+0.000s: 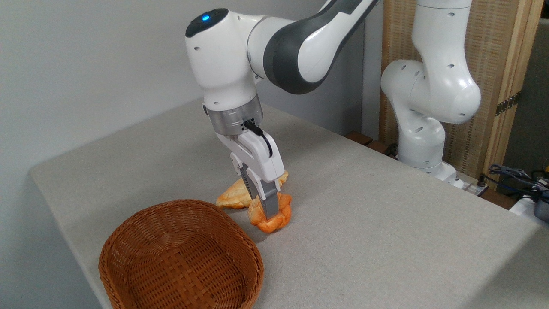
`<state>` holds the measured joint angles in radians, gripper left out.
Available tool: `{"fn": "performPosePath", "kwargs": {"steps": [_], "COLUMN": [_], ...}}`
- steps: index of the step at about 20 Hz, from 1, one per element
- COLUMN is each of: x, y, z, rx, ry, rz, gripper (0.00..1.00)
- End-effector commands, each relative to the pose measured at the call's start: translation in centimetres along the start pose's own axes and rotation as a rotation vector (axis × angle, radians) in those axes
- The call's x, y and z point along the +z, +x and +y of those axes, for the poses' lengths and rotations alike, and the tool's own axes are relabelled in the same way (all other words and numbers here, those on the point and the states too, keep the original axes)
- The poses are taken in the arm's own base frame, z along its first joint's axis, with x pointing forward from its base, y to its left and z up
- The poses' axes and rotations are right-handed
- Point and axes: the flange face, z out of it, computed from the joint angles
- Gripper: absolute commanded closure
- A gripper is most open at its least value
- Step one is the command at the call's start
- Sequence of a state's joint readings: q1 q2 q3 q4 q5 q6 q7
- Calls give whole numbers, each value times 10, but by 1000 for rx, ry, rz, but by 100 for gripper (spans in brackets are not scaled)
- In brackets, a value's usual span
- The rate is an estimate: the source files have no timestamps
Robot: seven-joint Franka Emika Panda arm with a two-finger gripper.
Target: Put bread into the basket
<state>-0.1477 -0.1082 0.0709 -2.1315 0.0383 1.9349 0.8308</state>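
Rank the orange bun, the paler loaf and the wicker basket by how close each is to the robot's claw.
1. Orange bun: between the fingers of the gripper.
2. Paler loaf: just behind, to the left.
3. Basket: front left, empty.

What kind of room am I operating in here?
Probably a robotics lab or test cell: a cloth-covered table, the arm's base bolted beside it, and loose cables behind. Not a kitchen.
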Motion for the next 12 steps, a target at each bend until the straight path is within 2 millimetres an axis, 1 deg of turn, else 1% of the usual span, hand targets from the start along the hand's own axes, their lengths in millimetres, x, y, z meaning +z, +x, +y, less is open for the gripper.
{"fn": "performPosePath", "kwargs": {"steps": [1,2,3,4,7,9,12], "x": [-24,-29,-42,-47,-80,-90,-91], "y": [-9,-11,-12,-13,-7,-2,8], "z": [-3,-3,-1,-1,-6,-13,-25], "rx": [-2,-4,-8,-13,-24,-31,-46], "ry": [-2,4,16,17,62,118,186], "rz": [8,16,44,60,135,197,259], "gripper": [62,62,62,62,62,62,61]}}
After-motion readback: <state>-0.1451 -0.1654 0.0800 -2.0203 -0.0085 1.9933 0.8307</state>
